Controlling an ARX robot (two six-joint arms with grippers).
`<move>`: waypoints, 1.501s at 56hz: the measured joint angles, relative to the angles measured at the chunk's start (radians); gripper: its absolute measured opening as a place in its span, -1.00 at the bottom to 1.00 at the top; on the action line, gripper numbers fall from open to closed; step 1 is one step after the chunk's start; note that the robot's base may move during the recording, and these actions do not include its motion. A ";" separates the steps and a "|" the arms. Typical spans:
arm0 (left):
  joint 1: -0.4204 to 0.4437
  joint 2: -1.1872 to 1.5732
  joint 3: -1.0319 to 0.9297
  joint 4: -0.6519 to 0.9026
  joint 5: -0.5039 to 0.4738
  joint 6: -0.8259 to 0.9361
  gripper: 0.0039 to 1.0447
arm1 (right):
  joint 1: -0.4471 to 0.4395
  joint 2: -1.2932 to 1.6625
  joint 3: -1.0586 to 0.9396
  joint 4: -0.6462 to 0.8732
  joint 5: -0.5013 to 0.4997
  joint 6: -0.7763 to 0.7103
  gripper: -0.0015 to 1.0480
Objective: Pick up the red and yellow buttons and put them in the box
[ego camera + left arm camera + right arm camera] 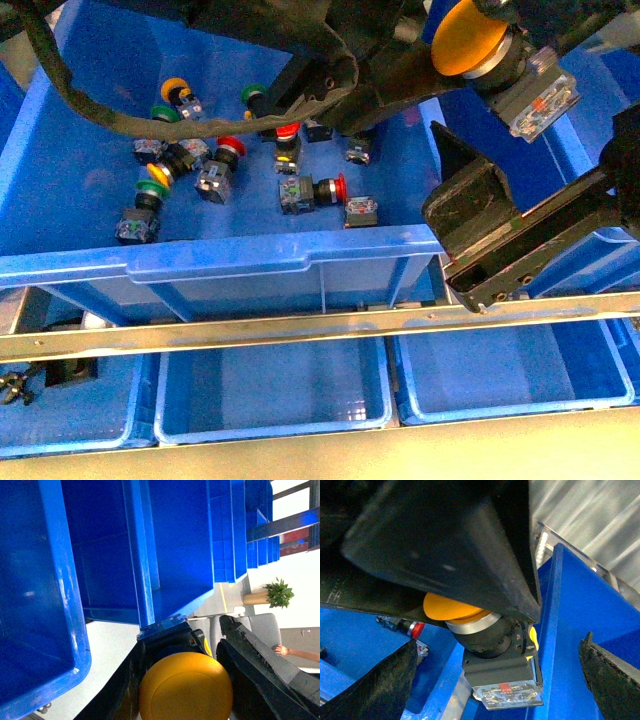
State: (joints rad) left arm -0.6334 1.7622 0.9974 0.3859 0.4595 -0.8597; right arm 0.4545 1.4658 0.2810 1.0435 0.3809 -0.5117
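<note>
Nearest the camera, the right gripper (498,640) has its fingers well apart and empty. It sits just below and beside the yellow button (468,35), which the left gripper (184,645) clamps by the sides of its body. The button's long axis is tilted, with the cap towards the blue tote (250,255) and the grey contact block towards the box (592,130) on the right, which I take to be the target. It hangs about over the wall between the two, and the right gripper is probably about to take it from the left. Deeper in the tote lie loose switches, among them a red-capped button (232,150).
</note>
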 joint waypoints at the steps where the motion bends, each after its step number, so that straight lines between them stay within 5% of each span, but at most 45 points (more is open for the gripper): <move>1: 0.000 0.001 0.001 0.000 0.000 0.000 -0.35 | 0.001 0.002 0.000 0.002 0.000 -0.008 0.87; 42: -0.008 0.007 0.018 -0.003 -0.011 0.000 -0.35 | -0.021 0.077 -0.003 0.083 -0.006 -0.114 0.86; 67: -0.008 0.007 0.018 -0.005 -0.016 0.000 -0.35 | -0.032 0.077 -0.003 0.095 0.006 -0.122 -0.30; 84: -0.008 0.008 0.018 -0.012 -0.021 0.003 -0.35 | -0.032 0.077 -0.003 0.097 0.009 -0.129 -0.37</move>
State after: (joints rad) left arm -0.6415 1.7699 1.0153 0.3740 0.4381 -0.8566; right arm 0.4221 1.5433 0.2783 1.1408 0.3897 -0.6407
